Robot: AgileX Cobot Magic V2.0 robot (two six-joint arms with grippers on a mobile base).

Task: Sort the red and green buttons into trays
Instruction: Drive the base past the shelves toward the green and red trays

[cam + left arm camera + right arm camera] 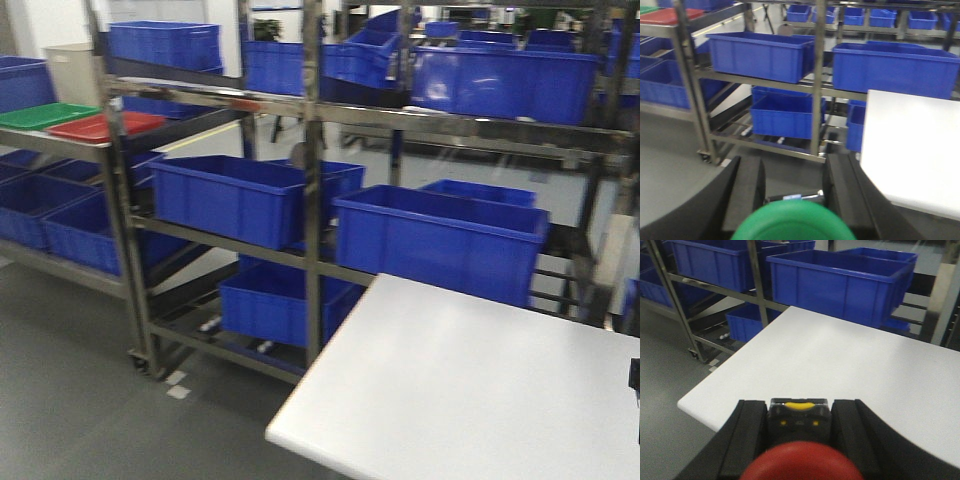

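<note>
Green button sat clamped in your left hand, red button in your right hand by the counter; delivery looked underway, and next you needed to reach the green tray and red tray on the distant shelf.

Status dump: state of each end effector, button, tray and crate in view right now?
left end effector: shut on green button.
right end effector: shut on red button, facing the white table.
green tray: flat on a shelf, far left; contents too blurred to tell.
red tray: same shelf, beside the green tray; contents unclear.
blue crates: shelved, open-topped.
</note>
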